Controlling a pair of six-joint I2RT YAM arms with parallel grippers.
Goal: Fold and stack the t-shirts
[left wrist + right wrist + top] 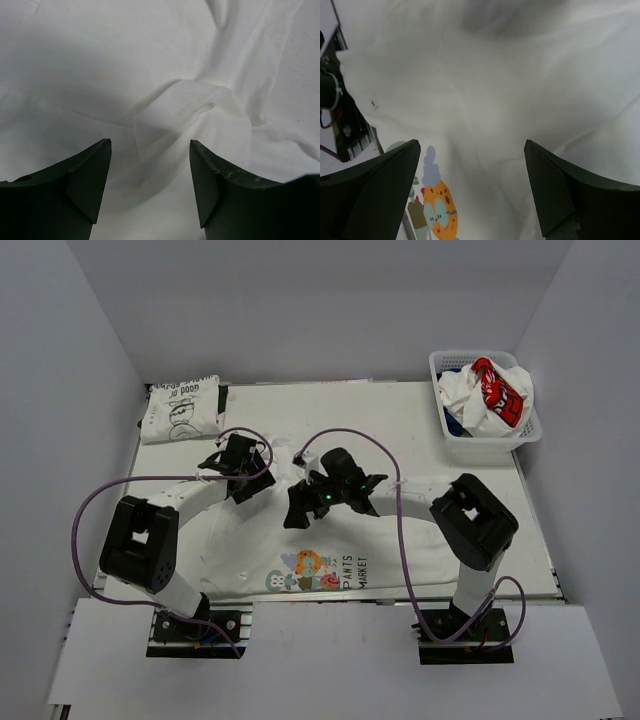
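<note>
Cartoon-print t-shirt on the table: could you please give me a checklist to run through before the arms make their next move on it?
1. Left gripper open: ok, jaws apart over white cloth.
2. Right gripper open: ok, nothing between its jaws.
3. Cartoon-print t-shirt lying smooth: not ok, a raised fold sits just ahead of the left gripper.
4. Either gripper touching the cloth: cannot tell.
5. Folded t-shirt in the far left corner, ready to be stacked on: ok.
6. Basket with unfolded t-shirts apart from both arms: ok.
</note>
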